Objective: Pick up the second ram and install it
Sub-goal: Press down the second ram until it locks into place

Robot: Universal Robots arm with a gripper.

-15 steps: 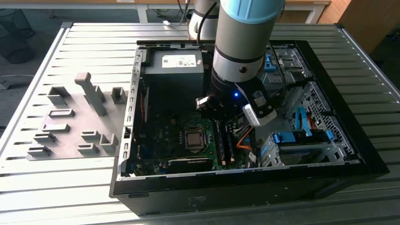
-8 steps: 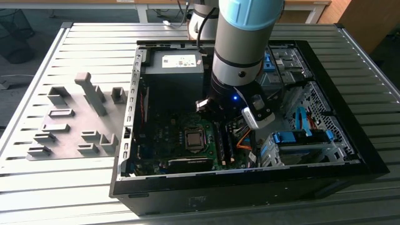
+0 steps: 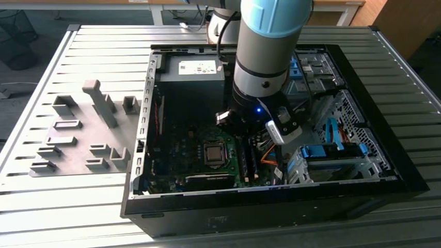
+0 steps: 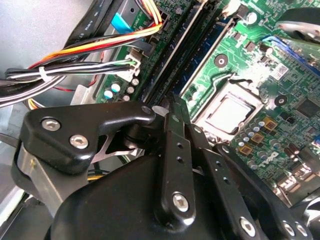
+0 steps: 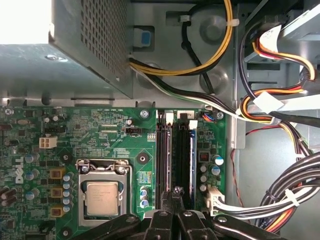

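My gripper [image 3: 242, 138] reaches down into the open computer case [image 3: 141, 129], over the motherboard's memory slots [image 3: 248, 161]. In both wrist views the black fingers meet in a narrow point, shut, with nothing visible between them. That point [image 5: 176, 192] [image 4: 176, 101] hangs just over one end of the long black and blue memory slots [image 5: 175, 155] [image 4: 192, 52]. I cannot tell whether the second ram sits in one of them.
The processor socket [image 5: 102, 197] [image 4: 230, 110] lies beside the slots. Bundled cables [image 5: 280, 195] [image 4: 90, 55] run on their other side. The power supply [image 3: 196, 77] and a drive cage with blue clips [image 3: 331, 152] crowd the case. A grey fixture plate [image 3: 76, 134] lies on the table at the exterior view's left.
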